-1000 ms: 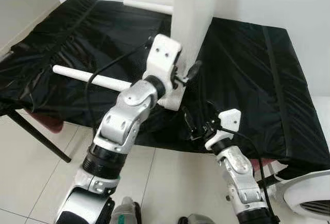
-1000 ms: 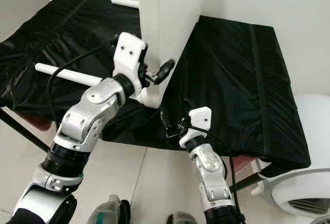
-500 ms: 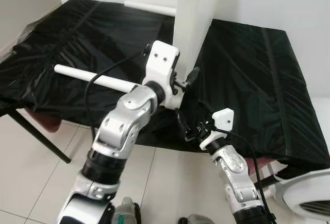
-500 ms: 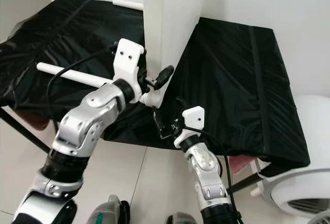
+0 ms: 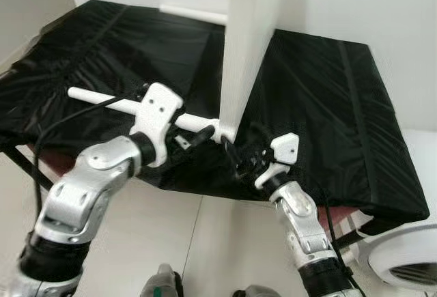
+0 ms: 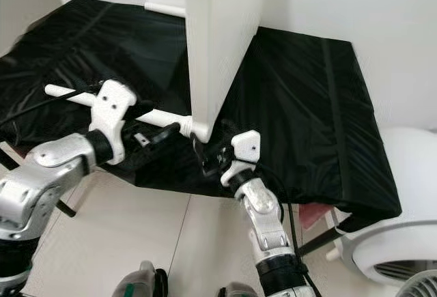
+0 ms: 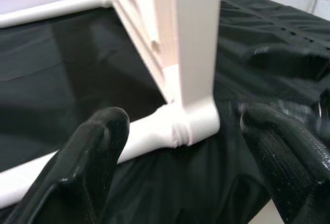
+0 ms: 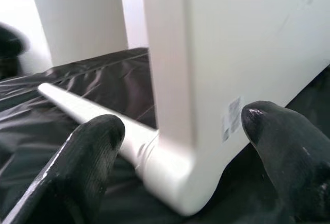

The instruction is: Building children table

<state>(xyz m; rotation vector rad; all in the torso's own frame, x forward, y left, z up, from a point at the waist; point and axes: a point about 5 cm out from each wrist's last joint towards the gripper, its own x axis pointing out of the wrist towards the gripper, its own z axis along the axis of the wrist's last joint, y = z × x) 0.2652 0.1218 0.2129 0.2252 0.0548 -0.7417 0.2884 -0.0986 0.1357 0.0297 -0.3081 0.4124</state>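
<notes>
A white tabletop (image 5: 246, 44) stands on its edge on a black-covered surface (image 5: 321, 99). A white round leg (image 5: 102, 99) sticks out sideways to the left from its lower near corner (image 7: 193, 121). A second white leg (image 5: 191, 13) lies at the far end. My left gripper (image 5: 194, 138) is open just in front of the near leg, close to the corner, with nothing between its fingers. My right gripper (image 5: 239, 157) is open right below that corner, fingers spread to either side of it (image 8: 183, 183).
The black cover drapes over the near edge (image 5: 205, 188), with tiled floor (image 5: 171, 242) below. A white fan (image 6: 403, 242) stands on the floor at the right. White walls (image 5: 341, 3) close in the back.
My left arm has dropped and drawn back to the left, away from the tabletop's side to the leg. My right gripper has risen closer to the corner.
</notes>
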